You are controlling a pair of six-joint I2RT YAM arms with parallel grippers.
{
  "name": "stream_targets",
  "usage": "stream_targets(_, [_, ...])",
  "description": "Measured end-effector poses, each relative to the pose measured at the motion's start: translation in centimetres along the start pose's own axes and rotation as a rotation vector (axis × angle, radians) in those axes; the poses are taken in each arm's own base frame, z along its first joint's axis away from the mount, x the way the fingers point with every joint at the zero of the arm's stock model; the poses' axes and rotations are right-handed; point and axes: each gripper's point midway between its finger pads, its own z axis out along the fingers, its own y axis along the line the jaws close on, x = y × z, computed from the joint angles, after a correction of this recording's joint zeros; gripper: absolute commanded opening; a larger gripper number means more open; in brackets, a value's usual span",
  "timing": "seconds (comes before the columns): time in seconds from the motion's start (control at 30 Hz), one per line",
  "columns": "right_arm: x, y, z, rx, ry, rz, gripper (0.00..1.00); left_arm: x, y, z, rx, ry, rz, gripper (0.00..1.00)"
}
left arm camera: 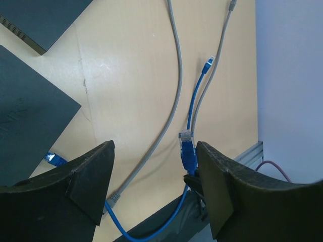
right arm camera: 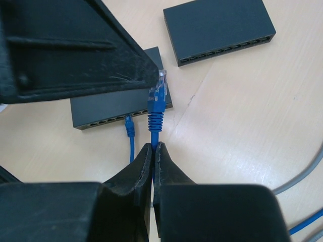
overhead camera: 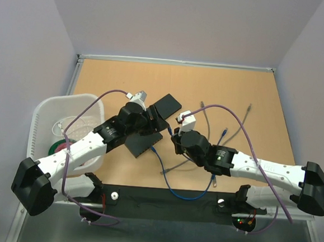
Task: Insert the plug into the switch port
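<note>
My right gripper (right arm camera: 153, 147) is shut on a blue cable just behind its blue plug (right arm camera: 157, 96). The plug's clear tip is up in the air, well higher than the near black switch (right arm camera: 121, 108). Another blue plug (right arm camera: 129, 123) sits in a port of that switch. My left gripper (left arm camera: 154, 151) is open and empty, hovering over the same spot; the held plug (left arm camera: 186, 148) stands next to its right finger (left arm camera: 222, 186). In the top view both grippers (overhead camera: 156, 123) (overhead camera: 175, 135) meet beside the near switch (overhead camera: 143, 143).
A second black switch (overhead camera: 168, 104) lies behind the near one. Loose grey cables (left arm camera: 169, 121) and a spare blue plug (left arm camera: 209, 63) lie on the wood table to the right. A white basket (overhead camera: 44, 117) stands at the left edge.
</note>
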Motion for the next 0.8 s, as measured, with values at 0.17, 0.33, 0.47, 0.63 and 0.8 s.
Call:
stream_targets(0.17, [0.0,0.2,0.0,0.000,0.001,-0.005,0.01,0.6,-0.1,0.8,-0.002,0.015,-0.006,0.72])
stream_targets(0.33, [0.3,0.5,0.0,-0.006,0.006,-0.011,0.00,0.8,-0.4,1.2,0.004,0.017,-0.011,0.69])
stream_targets(0.47, [0.3,0.6,0.0,-0.008,0.006,-0.013,0.00,0.5,-0.7,1.2,0.013,0.003,-0.020,0.55])
stream_targets(0.63, [0.3,0.7,-0.1,-0.010,0.006,-0.016,0.00,-0.2,-1.4,1.7,0.021,-0.016,-0.024,0.36])
stream_targets(0.8, [0.3,0.6,-0.1,-0.008,0.005,-0.017,0.00,0.0,-1.4,2.3,0.021,-0.011,-0.029,0.34])
